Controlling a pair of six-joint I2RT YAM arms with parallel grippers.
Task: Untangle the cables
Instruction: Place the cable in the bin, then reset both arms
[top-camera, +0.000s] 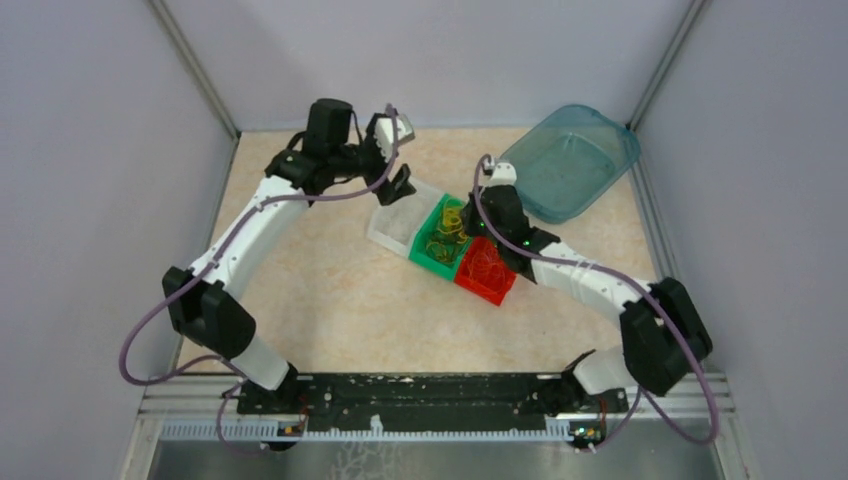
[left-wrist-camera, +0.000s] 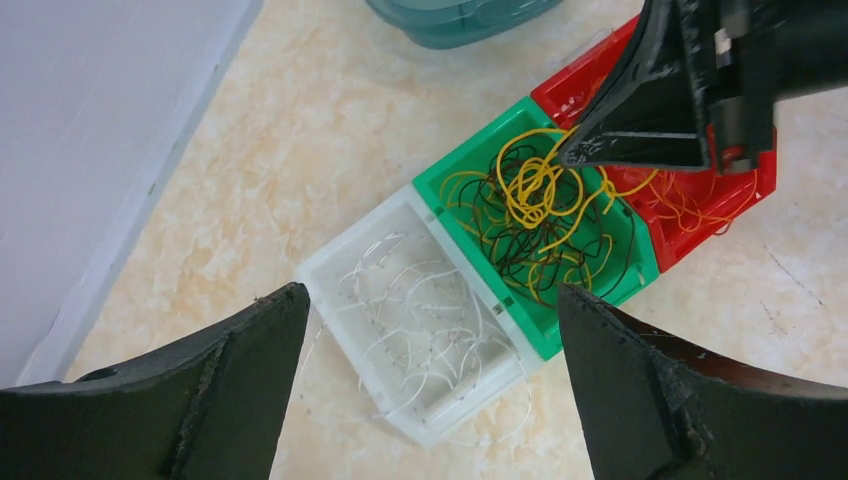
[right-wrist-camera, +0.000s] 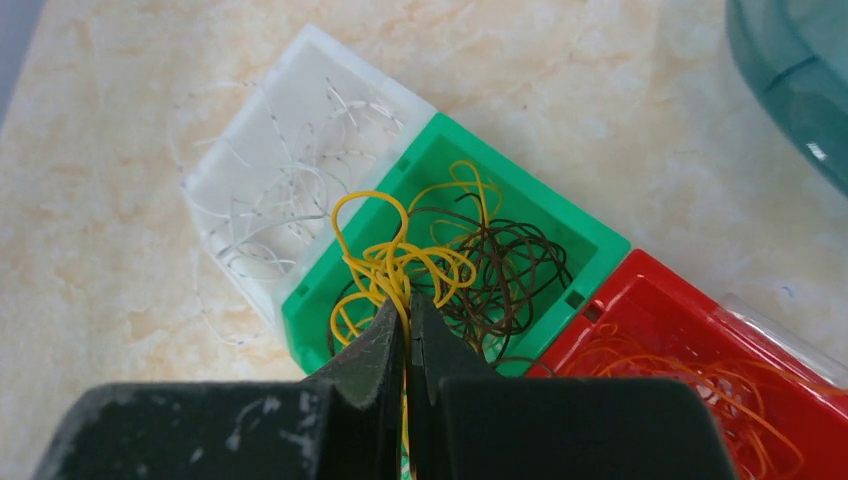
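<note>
White arm links (top-camera: 252, 232) join black joint housings (top-camera: 212, 318), with purple cables (top-camera: 124, 350) looping alongside.

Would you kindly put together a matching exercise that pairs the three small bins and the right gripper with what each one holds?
Column one:
1. white bin
2. green bin
3. red bin
4. right gripper

Column two:
A. holds orange cables
B. shut on yellow cables
C. holds white cables
D. holds brown cables

Pairs: 1-C, 2-D, 3-A, 4-B.
</note>
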